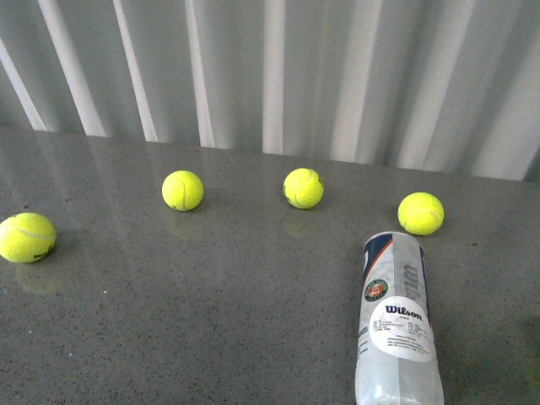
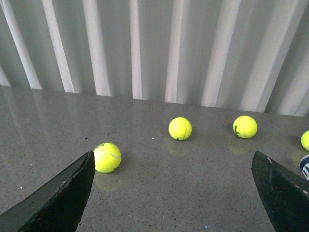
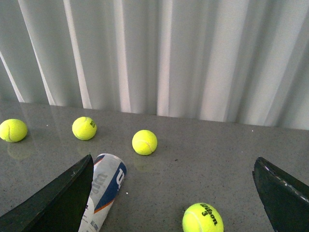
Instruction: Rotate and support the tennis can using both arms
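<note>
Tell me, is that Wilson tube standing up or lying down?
Lying down. The tennis can rests lengthwise on the grey table, its side against the surface.

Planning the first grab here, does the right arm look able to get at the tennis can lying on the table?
Probably yes. The tennis can lies bare on its side, the right gripper is open near it, and the nearest tennis ball sits clear of it.

The tennis can's [image 1: 396, 325] near end is cut off by the front view's lower edge.
</note>
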